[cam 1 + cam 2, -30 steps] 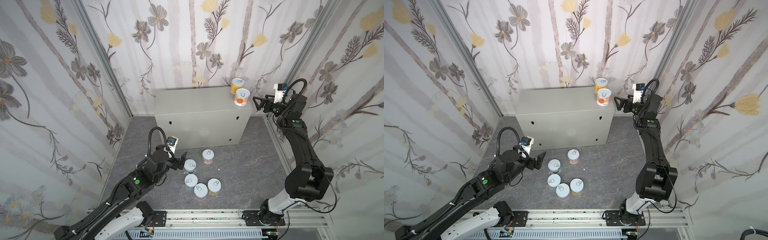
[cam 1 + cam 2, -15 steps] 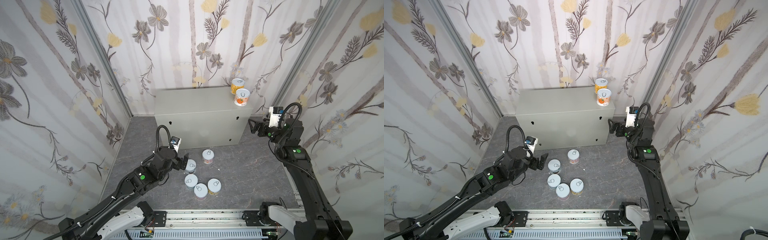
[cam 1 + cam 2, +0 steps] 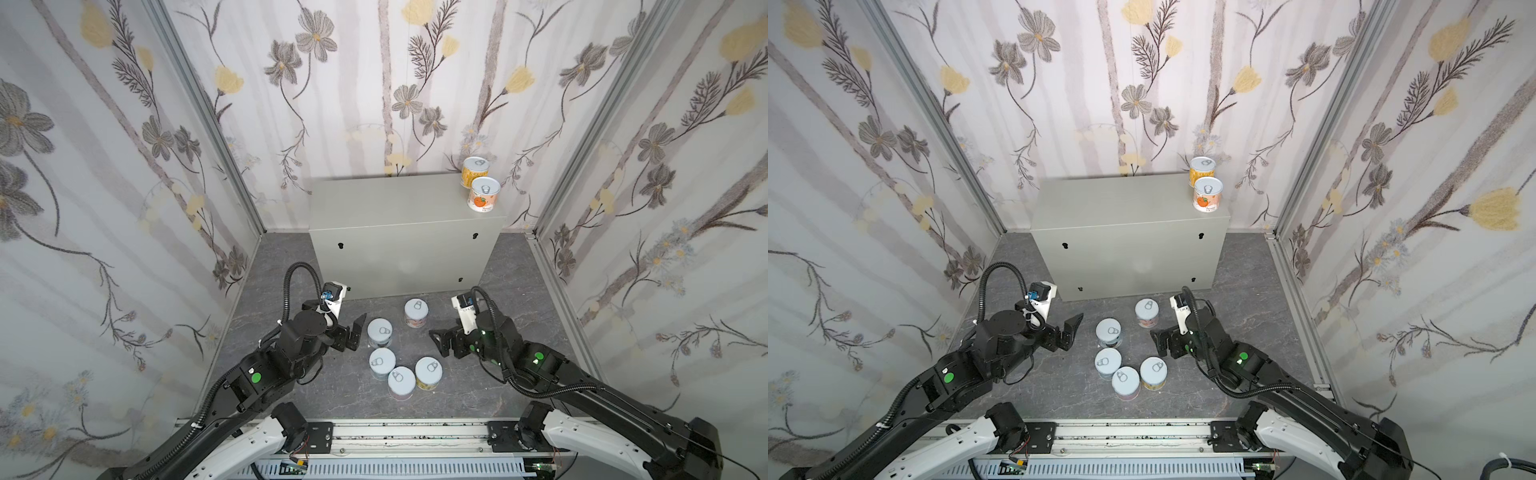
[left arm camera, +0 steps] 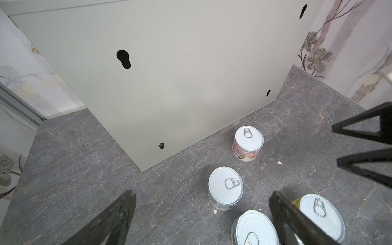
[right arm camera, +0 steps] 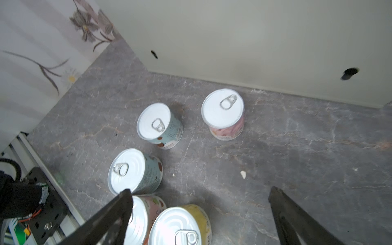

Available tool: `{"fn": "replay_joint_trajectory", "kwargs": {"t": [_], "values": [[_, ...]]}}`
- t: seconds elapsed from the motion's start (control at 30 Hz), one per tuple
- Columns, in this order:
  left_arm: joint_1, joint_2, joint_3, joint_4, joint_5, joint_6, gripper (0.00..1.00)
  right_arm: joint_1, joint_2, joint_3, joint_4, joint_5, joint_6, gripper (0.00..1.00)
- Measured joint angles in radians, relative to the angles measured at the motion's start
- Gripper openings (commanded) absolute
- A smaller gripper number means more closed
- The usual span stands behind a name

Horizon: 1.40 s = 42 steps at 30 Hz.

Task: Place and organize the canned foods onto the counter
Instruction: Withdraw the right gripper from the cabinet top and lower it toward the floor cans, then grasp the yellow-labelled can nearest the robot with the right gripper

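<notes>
Two canned foods, a yellow tin (image 3: 475, 169) (image 3: 1202, 168) and an orange-print tin (image 3: 483, 199) (image 3: 1207, 198), stand at the right end of the counter (image 3: 399, 203) (image 3: 1121, 203). Several more tins stand upright on the floor before it: a pink one (image 3: 416, 312) (image 4: 248, 144) (image 5: 222, 114), a light blue one (image 3: 380, 332) (image 4: 225, 187) (image 5: 159, 125), and a close cluster with a yellow one (image 3: 428, 372) (image 5: 180, 227). My left gripper (image 3: 356, 334) (image 4: 202, 197) is open, just left of the light blue tin. My right gripper (image 3: 436, 343) (image 5: 200, 194) is open, empty, right of the cluster.
The dark marbled floor (image 3: 511, 374) is walled in by flowered panels on three sides. A metal rail (image 3: 399, 432) with both arm bases runs along the front. Small pale crumbs (image 5: 243, 174) lie on the floor. The right gripper's fingers (image 4: 364, 131) show in the left wrist view.
The right arm has swung down from beside the counter's right end to the floor next to the tins. The left gripper has edged away from the light blue tin. Both stay open.
</notes>
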Motion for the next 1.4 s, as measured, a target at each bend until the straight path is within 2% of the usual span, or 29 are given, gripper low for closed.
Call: {"fn": "replay_joint_trajectory", "kwargs": {"t": [0.2,0.37,0.57,0.77,0.97,1.2,1.4], "values": [[0.0,-0.057,-0.012,-0.025,0.024,-0.003,1.0,0.152,0.13,0.005,-0.098,0.063,0.145,1.0],[0.0,-0.123,-0.021,-0.024,0.03,-0.004,1.0,0.203,0.171,0.005,-0.132,0.093,0.232,1.0],[0.0,-0.124,-0.024,-0.024,0.034,-0.004,1.0,0.264,0.198,-0.006,-0.146,0.096,0.283,1.0],[0.0,-0.113,-0.024,-0.025,0.04,-0.003,1.0,0.289,0.199,-0.054,-0.151,0.092,0.298,1.0],[0.0,-0.115,-0.024,-0.024,0.04,-0.003,1.0,0.289,0.285,-0.051,-0.124,0.097,0.28,0.98],[0.0,-0.109,-0.024,-0.024,0.04,-0.003,1.0,0.282,0.39,-0.003,-0.074,0.133,0.237,0.91],[0.0,-0.097,-0.025,-0.023,0.04,-0.003,1.0,0.28,0.411,0.008,-0.051,0.164,0.216,0.82]]}}
